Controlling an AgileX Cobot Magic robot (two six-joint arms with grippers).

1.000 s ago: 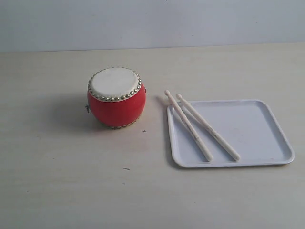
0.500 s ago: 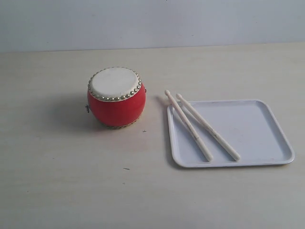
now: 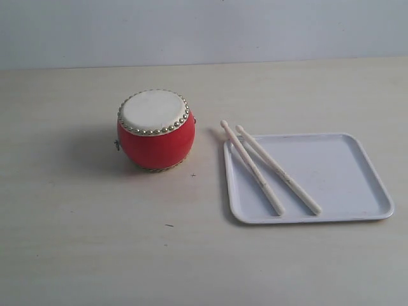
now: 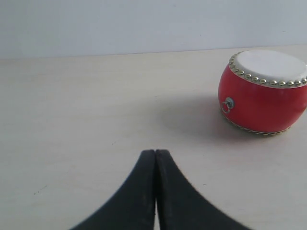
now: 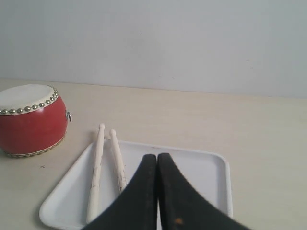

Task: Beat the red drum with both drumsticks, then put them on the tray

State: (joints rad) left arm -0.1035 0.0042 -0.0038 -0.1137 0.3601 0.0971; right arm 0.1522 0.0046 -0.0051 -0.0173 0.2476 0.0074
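Watching remotely, I am seeing the left gripper (image 4: 155,160) and right gripper (image 5: 157,163) pressed closed, holding nothing. Both sticks (image 3: 252,167) are lying side by side on the tray (image 3: 344,185), tips poking past its far left corner; the drum (image 3: 156,131) is standing upright beyond, to the left.

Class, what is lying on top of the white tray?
Two drumsticks lie side by side on the tray, at the end nearest the red drum, tips poking past its rim. The right gripper hides part of the tray in its wrist view.
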